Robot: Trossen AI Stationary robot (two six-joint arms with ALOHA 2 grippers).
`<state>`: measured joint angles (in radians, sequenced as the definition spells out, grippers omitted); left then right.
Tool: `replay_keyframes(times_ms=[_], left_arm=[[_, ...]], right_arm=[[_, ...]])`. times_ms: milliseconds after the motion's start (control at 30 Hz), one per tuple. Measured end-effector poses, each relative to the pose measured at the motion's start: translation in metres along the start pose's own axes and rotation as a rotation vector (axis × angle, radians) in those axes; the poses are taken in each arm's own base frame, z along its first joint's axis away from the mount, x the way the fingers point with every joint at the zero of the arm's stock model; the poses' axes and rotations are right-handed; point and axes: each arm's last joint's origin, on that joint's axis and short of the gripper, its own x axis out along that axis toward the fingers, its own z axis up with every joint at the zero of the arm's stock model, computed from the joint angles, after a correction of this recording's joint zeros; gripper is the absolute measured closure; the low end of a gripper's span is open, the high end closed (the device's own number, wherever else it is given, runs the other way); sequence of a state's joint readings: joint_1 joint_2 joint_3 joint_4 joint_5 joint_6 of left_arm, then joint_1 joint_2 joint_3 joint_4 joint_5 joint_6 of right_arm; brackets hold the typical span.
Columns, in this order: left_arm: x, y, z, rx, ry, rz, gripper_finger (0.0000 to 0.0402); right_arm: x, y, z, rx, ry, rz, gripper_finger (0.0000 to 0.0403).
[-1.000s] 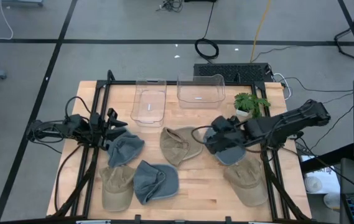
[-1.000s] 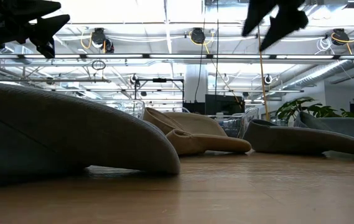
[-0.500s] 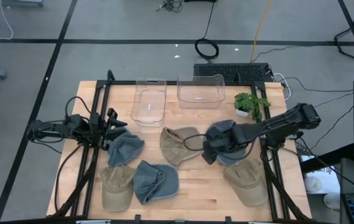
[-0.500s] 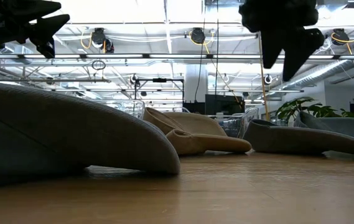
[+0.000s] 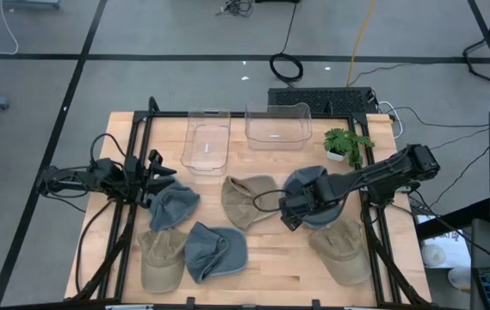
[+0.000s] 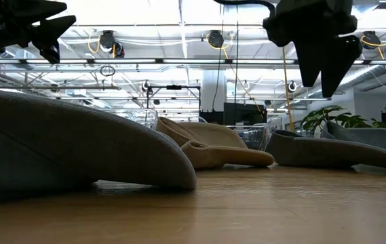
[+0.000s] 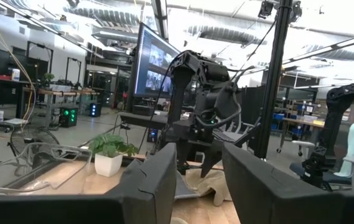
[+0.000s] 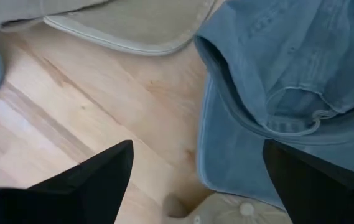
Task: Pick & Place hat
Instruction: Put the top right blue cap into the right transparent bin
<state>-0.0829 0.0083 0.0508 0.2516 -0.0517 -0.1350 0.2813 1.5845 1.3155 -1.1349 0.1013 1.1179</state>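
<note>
Bare wood strip (image 5: 266,250) in lower middle of the high view between blue hat (image 5: 214,251) and tan hat (image 5: 341,250), six hats crowding the centre, two clear bins (image 5: 207,143) and plant (image 5: 346,142) blocking the upper edge, right gripper (image 5: 286,215) spread wide over the gap beside blue hat (image 8: 288,93)

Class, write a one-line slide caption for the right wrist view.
Open right gripper hovers above a blue hat's brim on the wooden table.

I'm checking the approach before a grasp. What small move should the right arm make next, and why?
Probably lower straight down a little. The right gripper hangs with jaws open above the table, over the edge of the blue hat, bare wood under one finger. Nothing is held yet; the left gripper waits at the table's left edge.
</note>
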Motion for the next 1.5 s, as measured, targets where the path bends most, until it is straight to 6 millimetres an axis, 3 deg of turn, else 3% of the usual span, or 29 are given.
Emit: replay_keyframes(times_ms=[200, 567, 767, 1000, 1333, 1500], left_arm=[[0.0, 0.0, 0.0, 0.0, 0.0, 0.0, 0.0253], [0.0, 0.0, 0.0, 0.0, 0.0, 0.0, 0.0265], [0.0, 0.0, 0.0, 0.0, 0.0, 0.0, 0.0257], [0.0, 0.0, 0.0, 0.0, 0.0, 0.0, 0.0256], [0.0, 0.0, 0.0, 0.0, 0.0, -0.001, 0.0261], [0.0, 0.0, 0.0, 0.0, 0.0, 0.0, 0.0253]], right_arm=[[0.004, -0.003, -0.002, 0.019, 0.012, -0.028, 0.0057], [0.054, -0.007, -0.013, 0.074, 0.056, 0.071, 0.0057], [0.066, -0.01, -0.02, 0.103, 0.062, 0.052, 0.0057], [0.085, 0.0, -0.027, 0.061, 0.087, -0.006, 0.0057], [0.099, 0.003, -0.026, 0.012, 0.06, -0.073, 0.0057], [0.096, 0.001, -0.027, -0.008, 0.065, -0.085, 0.0058]])
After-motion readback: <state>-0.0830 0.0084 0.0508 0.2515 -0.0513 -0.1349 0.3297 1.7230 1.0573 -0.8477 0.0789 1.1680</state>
